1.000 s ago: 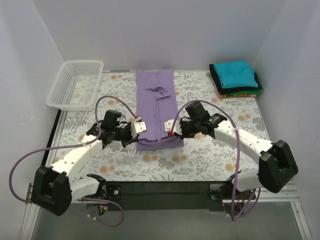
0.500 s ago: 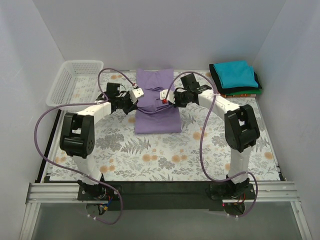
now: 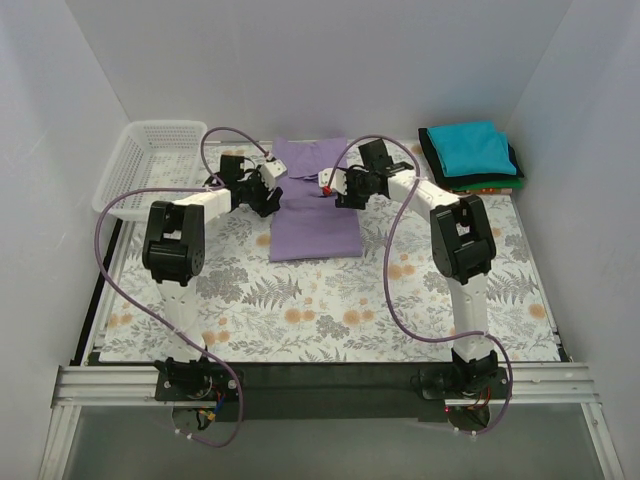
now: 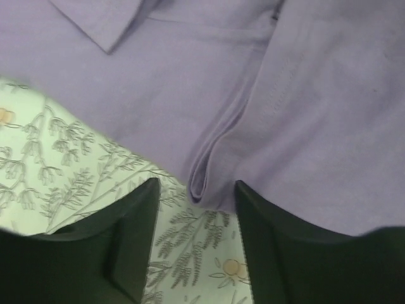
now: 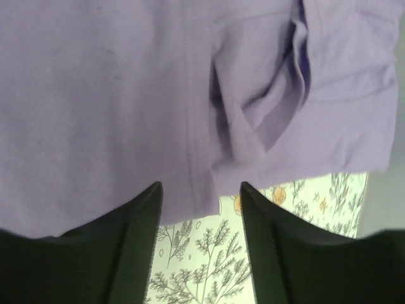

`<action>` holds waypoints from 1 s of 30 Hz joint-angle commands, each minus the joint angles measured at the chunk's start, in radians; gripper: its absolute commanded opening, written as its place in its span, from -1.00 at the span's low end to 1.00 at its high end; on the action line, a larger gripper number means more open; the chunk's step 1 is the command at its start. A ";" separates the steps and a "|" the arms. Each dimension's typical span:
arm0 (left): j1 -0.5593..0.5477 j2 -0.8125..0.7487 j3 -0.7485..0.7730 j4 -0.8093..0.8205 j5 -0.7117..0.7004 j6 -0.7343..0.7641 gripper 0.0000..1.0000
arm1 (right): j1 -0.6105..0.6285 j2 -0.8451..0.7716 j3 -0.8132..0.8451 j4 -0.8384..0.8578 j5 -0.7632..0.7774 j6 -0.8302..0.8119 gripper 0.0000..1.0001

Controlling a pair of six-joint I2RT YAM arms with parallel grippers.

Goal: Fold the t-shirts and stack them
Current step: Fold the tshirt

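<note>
Two arms reach over the lavender t-shirt (image 3: 312,225), lying folded mid-desk (image 3: 330,310); the left gripper (image 4: 196,190) stands spread at its left fold, the right gripper (image 5: 201,190) spread at its right edge, neither pinching cloth, with the teal-topped stack of folded t-shirts (image 3: 470,150) at the far right corner

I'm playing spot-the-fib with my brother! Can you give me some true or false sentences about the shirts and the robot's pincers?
1. The purple t-shirt lies in the white basket. False: it lies on the flowery table cloth.
2. A teal t-shirt tops the folded stack at the back right. True.
3. Both pincers are shut tight. False: the left pincer and the right pincer are both open.
4. The basket stands at the back left. True.
</note>
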 commanded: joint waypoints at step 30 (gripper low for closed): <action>-0.164 -0.569 -0.767 0.245 -0.035 0.197 0.18 | 0.166 -0.394 -0.658 0.143 0.075 0.042 -0.05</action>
